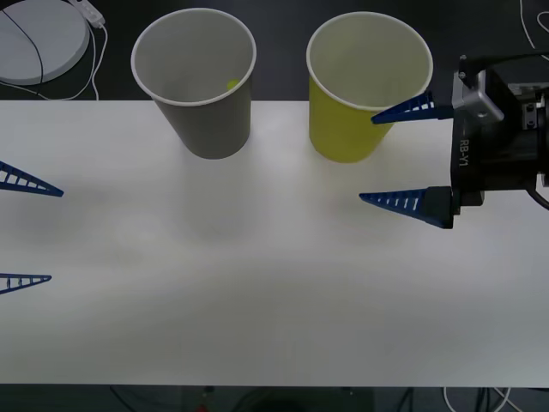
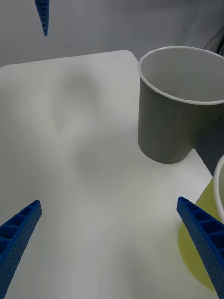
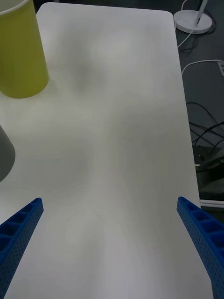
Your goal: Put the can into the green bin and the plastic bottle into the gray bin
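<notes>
Judging by a lime-green speck in the gray bin [image 1: 210,129], we think the bottle is in; both end effectors, left [image 1: 26,232] and right [image 1: 390,154], gape empty.

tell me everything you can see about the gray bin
The gray bin is a large tapered paper-looking cup, gray outside, white inside, with a white rolled rim. It stands upright at the table's far edge, apart from the green bin on its right. A small lime-green bit shows inside. Neither gripper touches it.

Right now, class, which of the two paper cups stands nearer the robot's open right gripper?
The green bin: the right gripper reaches beside it, while the gray bin stands farther left.
</notes>
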Robot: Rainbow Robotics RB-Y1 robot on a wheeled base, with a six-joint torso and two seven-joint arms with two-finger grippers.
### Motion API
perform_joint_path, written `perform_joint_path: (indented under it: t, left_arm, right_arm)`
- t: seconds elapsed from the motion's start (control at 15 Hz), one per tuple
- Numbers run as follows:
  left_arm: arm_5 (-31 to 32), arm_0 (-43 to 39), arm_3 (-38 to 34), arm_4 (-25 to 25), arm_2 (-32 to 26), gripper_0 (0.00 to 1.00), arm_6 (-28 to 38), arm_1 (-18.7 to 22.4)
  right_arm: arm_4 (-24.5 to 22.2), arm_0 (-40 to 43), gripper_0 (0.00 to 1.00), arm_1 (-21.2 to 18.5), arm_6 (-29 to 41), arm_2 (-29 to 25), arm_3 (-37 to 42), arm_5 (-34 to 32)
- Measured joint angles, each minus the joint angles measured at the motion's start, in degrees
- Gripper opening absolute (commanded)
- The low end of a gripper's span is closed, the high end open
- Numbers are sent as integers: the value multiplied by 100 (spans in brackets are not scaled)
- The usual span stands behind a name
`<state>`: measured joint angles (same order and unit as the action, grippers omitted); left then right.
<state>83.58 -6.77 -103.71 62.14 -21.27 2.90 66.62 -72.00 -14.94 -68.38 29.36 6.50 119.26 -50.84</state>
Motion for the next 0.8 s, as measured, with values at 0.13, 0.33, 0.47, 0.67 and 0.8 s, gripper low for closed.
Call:
perform_joint_path:
  t: [0.13, 0.33, 0.47, 0.67, 0.8]
  left_arm:
    - [0, 0, 0, 0, 0, 100, 0, 0]
    - [0, 0, 0, 0, 0, 100, 0, 0]
    - [0, 0, 0, 0, 0, 100, 0, 0]
    - [0, 0, 0, 0, 0, 100, 0, 0]
    - [0, 0, 0, 0, 0, 100, 0, 0]
  right_arm:
    - [175, 327, 100, 0, -442, -244, -13, -168]
    - [415, 806, 100, 0, -954, -683, -13, -552]
    - [567, 1132, 100, 0, -1292, -919, -14, -727]
    - [791, 1618, 100, 0, -1858, -1151, -11, -810]
    - [905, 1868, 100, 2, -2168, -1222, -9, -821]
